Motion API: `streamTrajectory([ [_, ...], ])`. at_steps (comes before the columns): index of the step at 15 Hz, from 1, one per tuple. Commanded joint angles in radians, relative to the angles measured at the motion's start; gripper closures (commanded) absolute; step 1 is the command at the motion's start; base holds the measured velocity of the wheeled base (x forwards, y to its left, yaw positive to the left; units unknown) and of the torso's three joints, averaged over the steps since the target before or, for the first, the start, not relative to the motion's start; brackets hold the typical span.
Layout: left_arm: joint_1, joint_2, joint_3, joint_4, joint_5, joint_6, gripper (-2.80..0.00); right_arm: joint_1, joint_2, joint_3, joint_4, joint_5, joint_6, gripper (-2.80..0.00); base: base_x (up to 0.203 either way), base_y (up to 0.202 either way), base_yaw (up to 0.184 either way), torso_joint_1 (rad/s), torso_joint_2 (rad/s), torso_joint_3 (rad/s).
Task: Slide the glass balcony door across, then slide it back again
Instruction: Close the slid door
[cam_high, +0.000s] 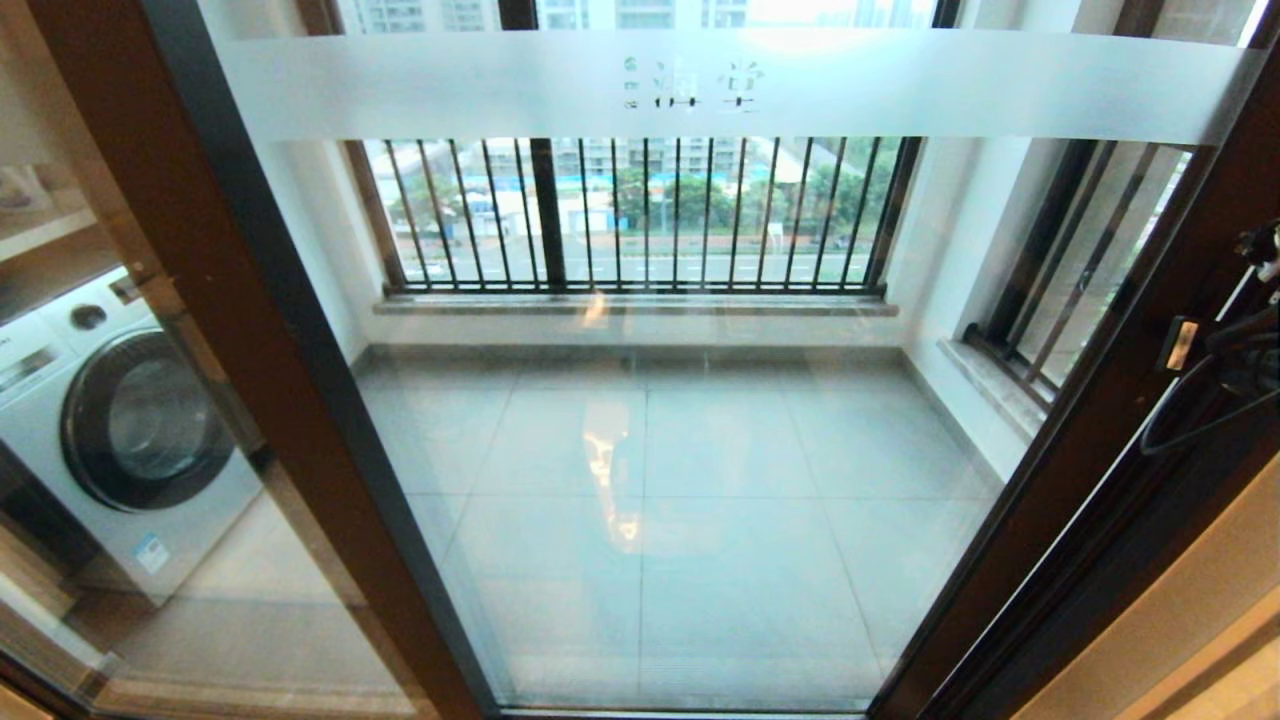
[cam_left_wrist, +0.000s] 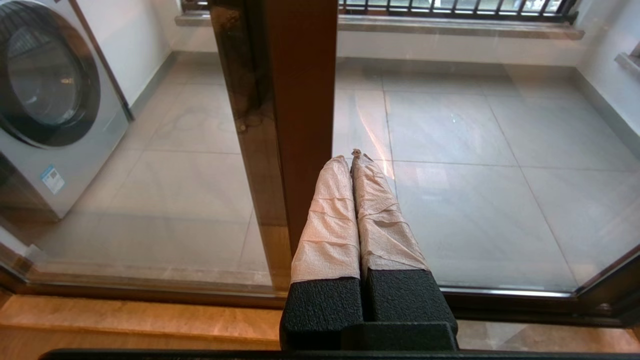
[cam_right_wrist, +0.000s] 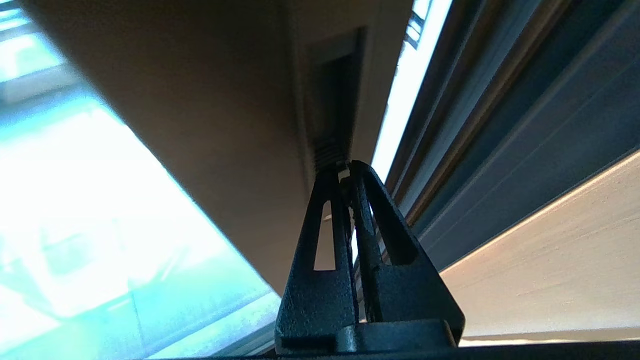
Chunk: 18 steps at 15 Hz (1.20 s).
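The glass balcony door (cam_high: 640, 450) fills the head view, with its frosted lettered band (cam_high: 700, 85) across the top and dark brown stiles at left (cam_high: 240, 330) and right (cam_high: 1140, 420). My right gripper (cam_right_wrist: 345, 170) is shut, and its tips rest at the lower end of the black handle slot (cam_right_wrist: 332, 95) in the right stile. A bright strip shows between that stile and the dark outer frame (cam_right_wrist: 500, 125). My right wrist and its cables (cam_high: 1245, 350) sit at the head view's right edge. My left gripper (cam_left_wrist: 350, 157) is shut on nothing, its taped fingers (cam_left_wrist: 330, 215) low beside the brown left stile (cam_left_wrist: 300, 100).
A white washing machine (cam_high: 120, 420) stands behind the glass on the left (cam_left_wrist: 45, 100). Black-barred windows (cam_high: 640, 210) close the balcony's far side and its right side (cam_high: 1080, 260). A wooden threshold (cam_left_wrist: 125, 315) runs under the door track. A beige wall (cam_high: 1180, 620) is at the right.
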Motion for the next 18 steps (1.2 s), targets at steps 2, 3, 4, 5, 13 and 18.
streamTrajectory([
  [2,0.0,0.002,0.001,0.0,0.001,-0.001,0.0,0.001,-0.026,0.008,-0.002,0.008,0.0,0.0,0.0,0.0,0.0,0.0,0.0,0.0],
  [3,0.0,0.002,0.001,0.0,0.001,-0.001,0.0,0.001,-0.026,0.008,-0.003,0.01,0.0,0.0,0.0,0.0,0.0,0.0,0.0,0.0],
  [4,0.0,0.002,0.0,0.0,0.001,-0.001,0.0,0.001,-0.026,0.012,-0.002,0.01,0.0,0.0,0.0,0.0,0.0,0.0,0.0,0.0],
  [5,-0.001,0.002,0.0,0.0,0.001,-0.001,0.0,0.005,-0.029,0.022,-0.003,0.01,-0.001,0.0,0.0,0.0,0.0,0.0,0.0,0.0],
  [13,-0.001,0.002,-0.001,0.0,0.001,-0.001,0.0,0.019,-0.017,0.009,-0.003,0.008,0.0,0.0,0.0,0.0,0.0,0.0,0.0,0.0],
  [18,0.0,0.002,0.0,0.0,0.001,-0.001,0.0,0.015,0.008,-0.005,-0.003,0.01,0.003,0.0,0.0,0.0,0.0,0.0,0.0,0.0],
])
